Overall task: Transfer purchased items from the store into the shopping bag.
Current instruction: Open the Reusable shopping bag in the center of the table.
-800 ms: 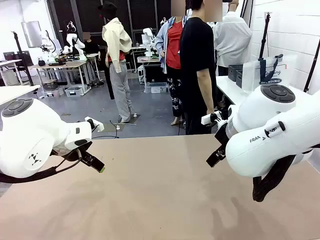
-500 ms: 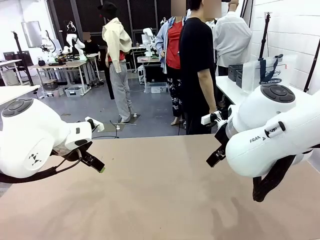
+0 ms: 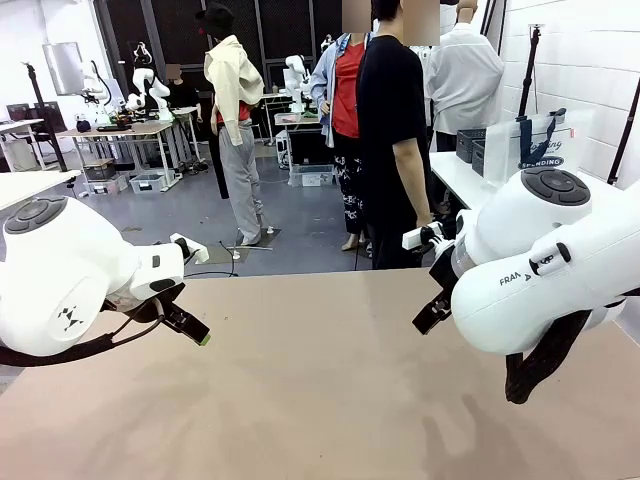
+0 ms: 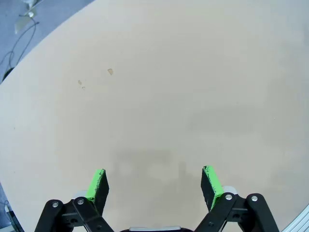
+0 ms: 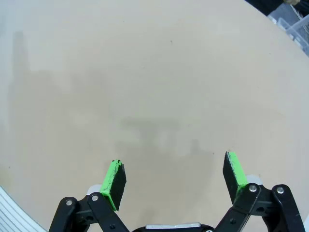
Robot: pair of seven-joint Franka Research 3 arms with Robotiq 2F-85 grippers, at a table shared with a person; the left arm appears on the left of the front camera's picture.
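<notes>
The shopping bag (image 3: 536, 146) stands upright on a white counter (image 3: 462, 178) at the far right of the front view, its navy handles up and its dark oval logo facing the camera. Just left of the bag on that counter sit dark grey baskets (image 3: 470, 144). Left of the bag again, a person (image 3: 393, 110) in a black shirt stands at the far edge of the tan counter (image 3: 320, 390). The right arm's bulky white joint rises directly in front of the bag and covers its lower part.

The right gripper (image 3: 428, 314) hangs below and left of the bag over the tan counter; the left gripper (image 3: 196, 331) hangs well to the bag's left, across the bare middle.

The wrist views add what the front one hides. The left gripper (image 4: 157, 186) has its green pads spread wide with nothing between them, above a few small specks (image 4: 110, 72) and a corner of grey floor (image 4: 29, 29). The right gripper (image 5: 175, 181) is equally wide apart and grips nothing, over plain surface.
</notes>
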